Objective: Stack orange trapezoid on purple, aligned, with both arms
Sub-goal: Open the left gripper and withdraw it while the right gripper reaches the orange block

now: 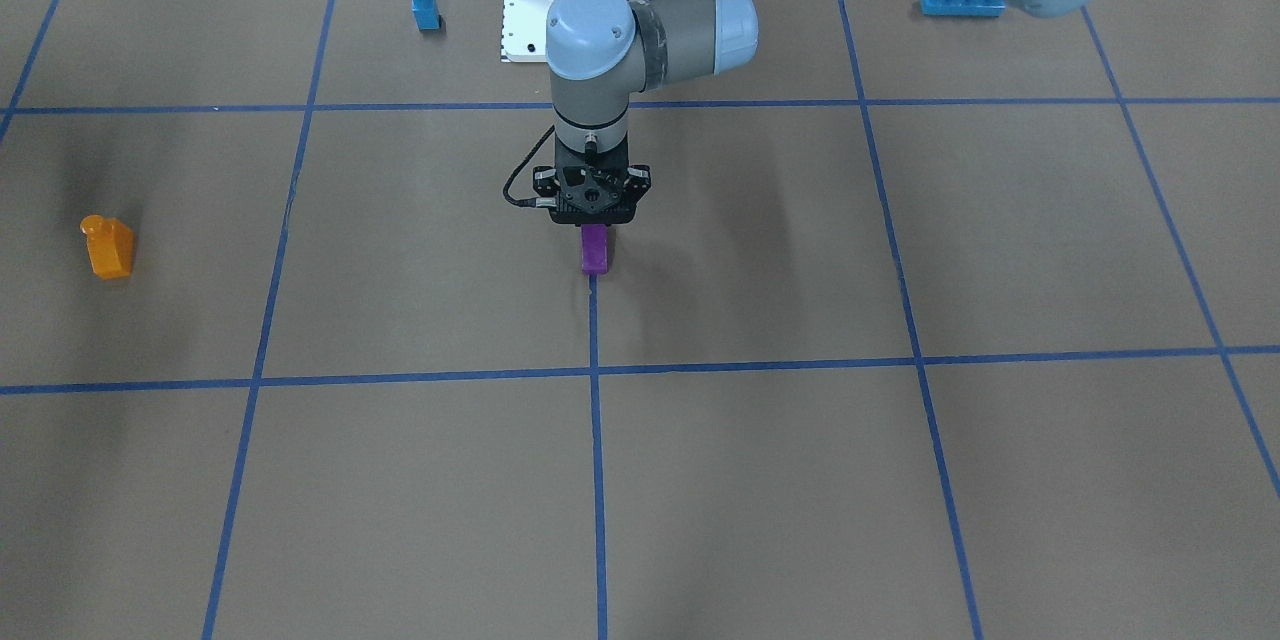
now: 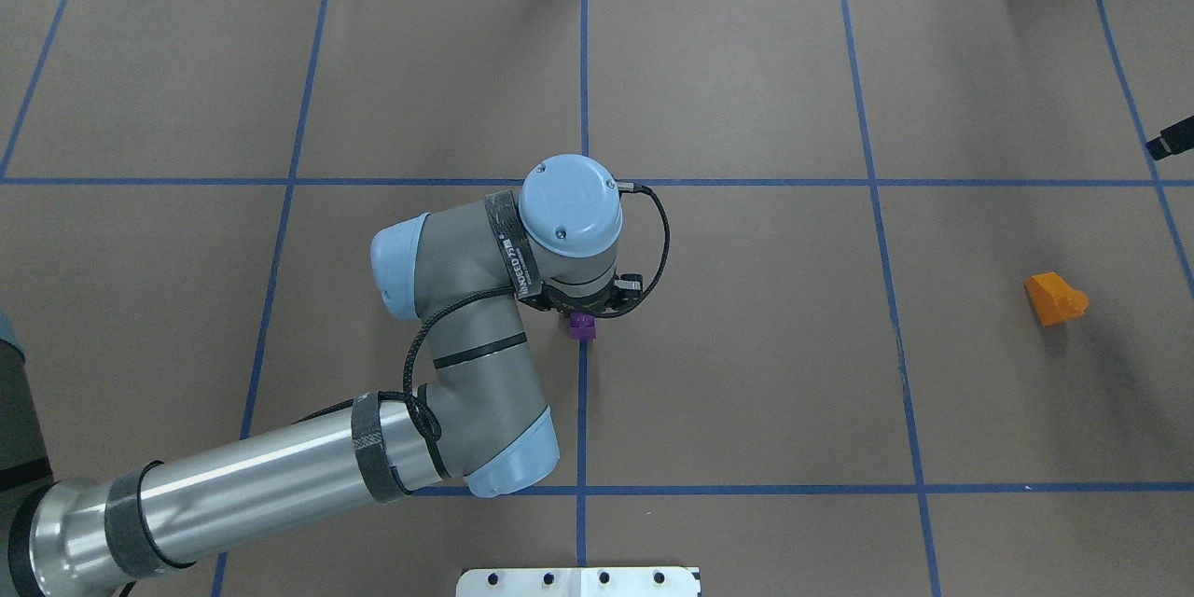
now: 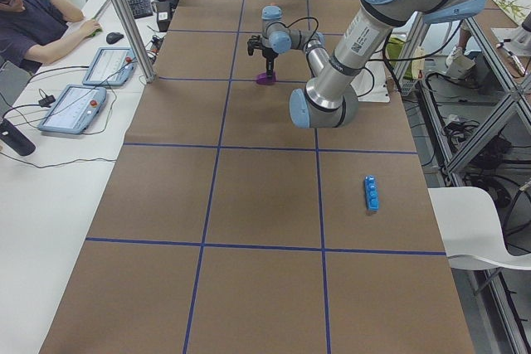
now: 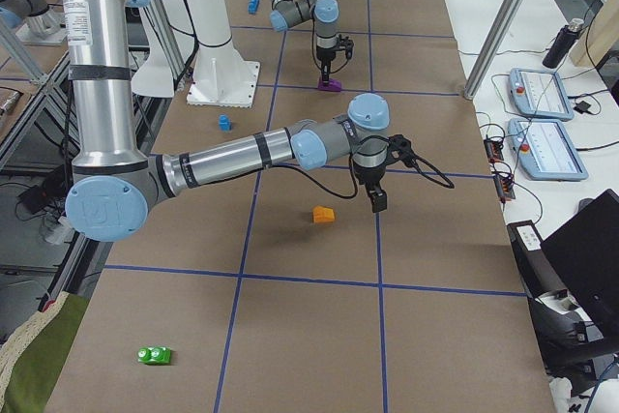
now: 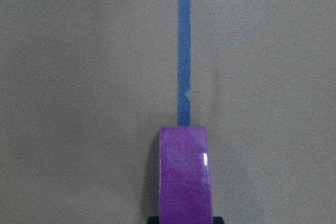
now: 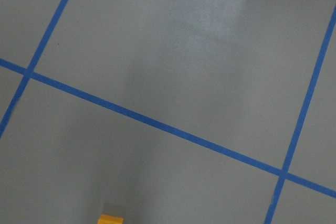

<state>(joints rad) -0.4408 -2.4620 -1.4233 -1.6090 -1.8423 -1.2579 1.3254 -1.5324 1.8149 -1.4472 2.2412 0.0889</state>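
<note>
The purple block (image 1: 594, 250) is at the table's centre, on a blue tape line; it also shows in the overhead view (image 2: 582, 326) and fills the bottom middle of the left wrist view (image 5: 185, 177). My left gripper (image 1: 593, 220) points straight down and is partly open around it at table level. The orange trapezoid (image 2: 1054, 298) stands alone on the table on my right side and is also in the front-facing view (image 1: 108, 246). My right gripper (image 4: 376, 202) hovers above the table just beyond the orange trapezoid (image 4: 323, 214). It is open.
A small blue single-stud block (image 1: 425, 8) and a long blue brick (image 1: 962, 0) lie near the robot's white base plate (image 1: 522, 20). A green block (image 4: 155, 355) lies near the table's right end. Operator tablets (image 3: 75, 105) sit beside the table.
</note>
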